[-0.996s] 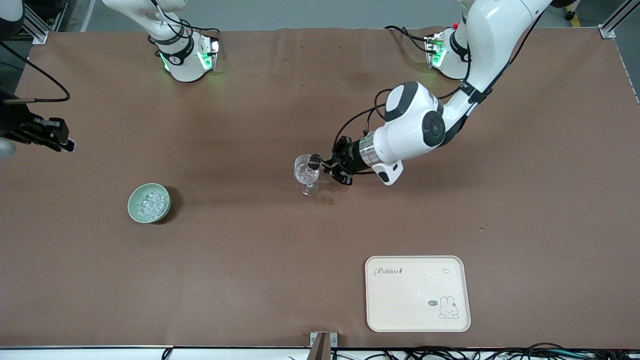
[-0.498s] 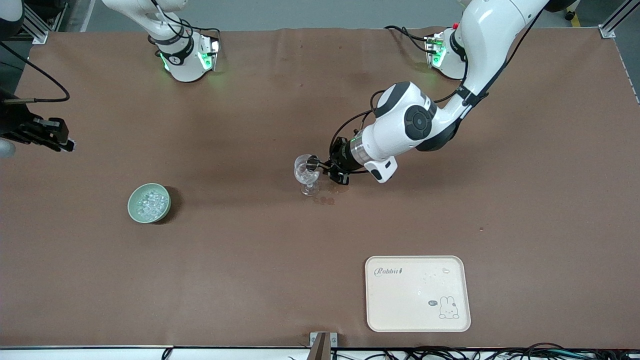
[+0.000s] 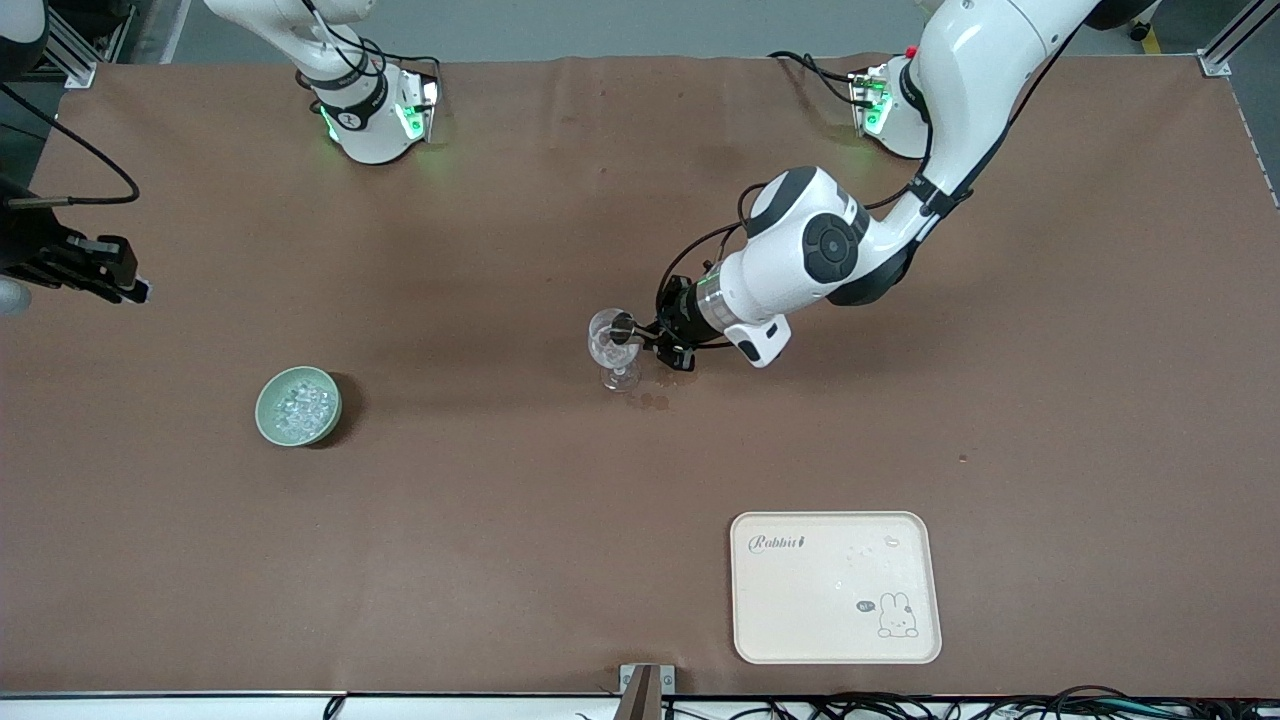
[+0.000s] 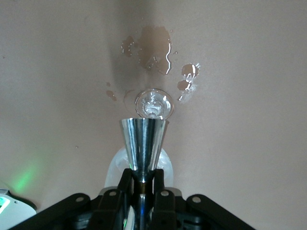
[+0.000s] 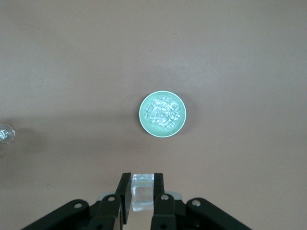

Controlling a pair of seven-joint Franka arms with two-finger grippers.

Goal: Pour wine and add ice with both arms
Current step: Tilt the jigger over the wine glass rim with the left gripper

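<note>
The right gripper point(image 3: 125, 285) hung at the right arm's end of the table, unmoved since 1 second earlier, jaws clamped on a clear block point(image 5: 142, 190); the green bowl point(image 3: 298, 405) held the ice point(image 3: 300, 403), nearer the front camera; the wine glass point(image 3: 613, 345) stood mid-table beside small wet spots point(image 4: 156, 48); the left gripper point(image 3: 650, 330), gripping a metal jigger point(image 4: 143, 142) tipped over the glass rim, had drawn its elbow slightly toward its base since 1 second earlier; the cream tray point(image 3: 835, 587) lay nearest the camera.
</note>
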